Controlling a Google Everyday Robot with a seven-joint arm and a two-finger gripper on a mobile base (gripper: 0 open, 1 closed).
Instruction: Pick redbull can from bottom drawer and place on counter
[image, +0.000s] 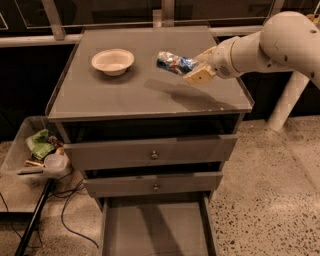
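Tool (192, 70) clamped on a redbull can (172, 62) above the surface (150, 97)
The slim, shiny can hung tilted — right of a round white bowl (113, 61); the flat grey bottom drawer (155, 230) stood open.

No text, brand or number can be read anywhere. The redbull can (171, 62) shows only blue, silver and red patches. The gripper (194, 71) holds it tilted above the right side of the bench (125, 97).
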